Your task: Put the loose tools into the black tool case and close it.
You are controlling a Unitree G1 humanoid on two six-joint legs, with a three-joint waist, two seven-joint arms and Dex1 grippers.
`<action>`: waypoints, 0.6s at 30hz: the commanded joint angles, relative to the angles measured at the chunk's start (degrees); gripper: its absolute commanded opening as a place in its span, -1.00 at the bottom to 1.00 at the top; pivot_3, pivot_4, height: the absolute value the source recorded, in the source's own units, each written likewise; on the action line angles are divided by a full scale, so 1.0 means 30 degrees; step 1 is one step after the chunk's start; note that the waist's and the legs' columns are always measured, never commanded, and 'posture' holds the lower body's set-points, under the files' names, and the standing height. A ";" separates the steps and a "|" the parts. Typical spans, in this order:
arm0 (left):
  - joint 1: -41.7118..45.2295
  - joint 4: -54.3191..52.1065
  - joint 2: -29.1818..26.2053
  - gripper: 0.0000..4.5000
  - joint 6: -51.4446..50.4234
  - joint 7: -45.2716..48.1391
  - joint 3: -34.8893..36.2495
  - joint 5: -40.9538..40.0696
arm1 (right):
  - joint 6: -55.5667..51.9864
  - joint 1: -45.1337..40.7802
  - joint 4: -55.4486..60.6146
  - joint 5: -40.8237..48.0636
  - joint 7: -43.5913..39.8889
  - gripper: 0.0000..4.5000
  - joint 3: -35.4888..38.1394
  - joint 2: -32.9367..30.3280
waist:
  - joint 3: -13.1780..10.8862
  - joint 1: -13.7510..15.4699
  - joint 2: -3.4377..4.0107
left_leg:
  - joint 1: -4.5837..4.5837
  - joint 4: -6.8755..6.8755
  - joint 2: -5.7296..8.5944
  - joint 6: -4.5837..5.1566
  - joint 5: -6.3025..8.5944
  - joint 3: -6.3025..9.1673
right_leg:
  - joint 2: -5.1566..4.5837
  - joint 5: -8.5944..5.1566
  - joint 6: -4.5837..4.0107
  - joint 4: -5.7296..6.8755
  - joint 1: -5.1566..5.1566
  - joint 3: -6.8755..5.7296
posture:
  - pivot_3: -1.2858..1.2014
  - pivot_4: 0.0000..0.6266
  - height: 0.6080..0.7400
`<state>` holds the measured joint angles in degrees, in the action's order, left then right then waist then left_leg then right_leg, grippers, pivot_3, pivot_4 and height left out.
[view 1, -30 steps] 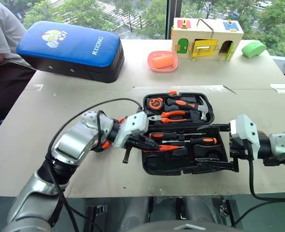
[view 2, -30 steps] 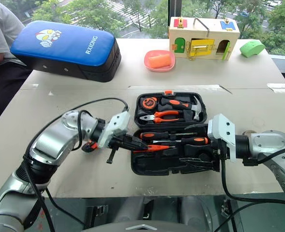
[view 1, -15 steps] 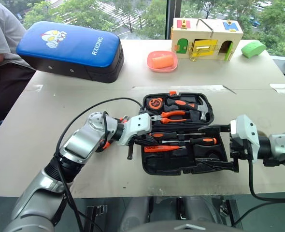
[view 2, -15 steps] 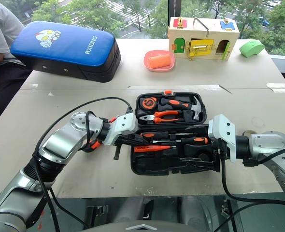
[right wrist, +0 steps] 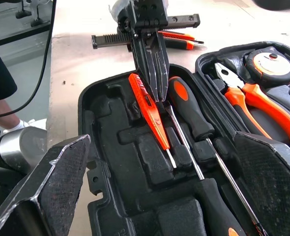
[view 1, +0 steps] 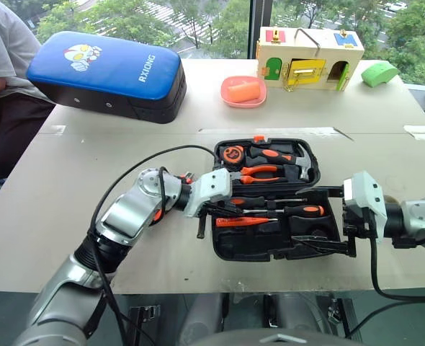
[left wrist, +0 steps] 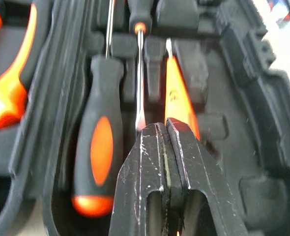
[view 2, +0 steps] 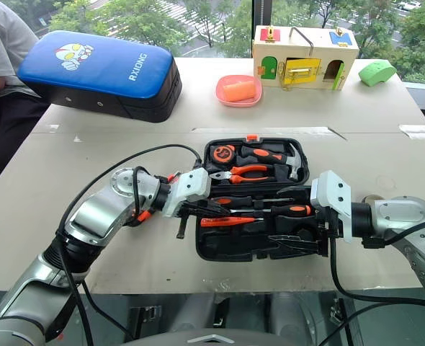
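Left gripper (right wrist: 154, 73) is pinched shut with nothing in it, its tip resting beside the slim orange tester screwdriver (right wrist: 151, 114), likely to nudge it down into its slot. Right gripper (view 2: 320, 216) waits wide open at the black tool case (view 1: 320, 241), which lies open on the bench (view 1: 90, 158). Two screwdrivers (view 2: 270, 205) lie inside too.

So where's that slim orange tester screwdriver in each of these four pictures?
Left eye view: tester screwdriver lies in the case's near half.
Right eye view: same spot.
Left wrist view: just past the shut left gripper.
Right wrist view.
Shared landmark: the black-and-orange screwdriver beside it.
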<state>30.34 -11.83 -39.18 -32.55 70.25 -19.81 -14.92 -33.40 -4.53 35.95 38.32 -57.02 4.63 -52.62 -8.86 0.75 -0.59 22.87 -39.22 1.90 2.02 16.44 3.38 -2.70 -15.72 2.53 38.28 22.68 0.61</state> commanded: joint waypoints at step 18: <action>-0.0277 -0.0381 -0.0348 -0.98 0.1256 -0.0267 -0.1439 0.1589 | 0.0051 -0.0022 0.0359 0.0126 0.0330 1.00 0.0391 0.0222 | 0.0002 0.0012 0.0002 | -0.0002 0.0002 0.0002 0.0001 0.0000 0.0001 | -0.0001 0.0000 0.0000 -0.0001 -0.0002 0.0001 | 0.03 -0.52 0.93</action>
<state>29.36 -12.78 -40.56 -29.56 69.28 -22.89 -10.81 -33.48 -4.53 35.89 38.35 -56.24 4.62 -51.93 -8.85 0.79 -0.58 22.87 -39.21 1.91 2.02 16.44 3.38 -2.70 -15.72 2.53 38.28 22.67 0.61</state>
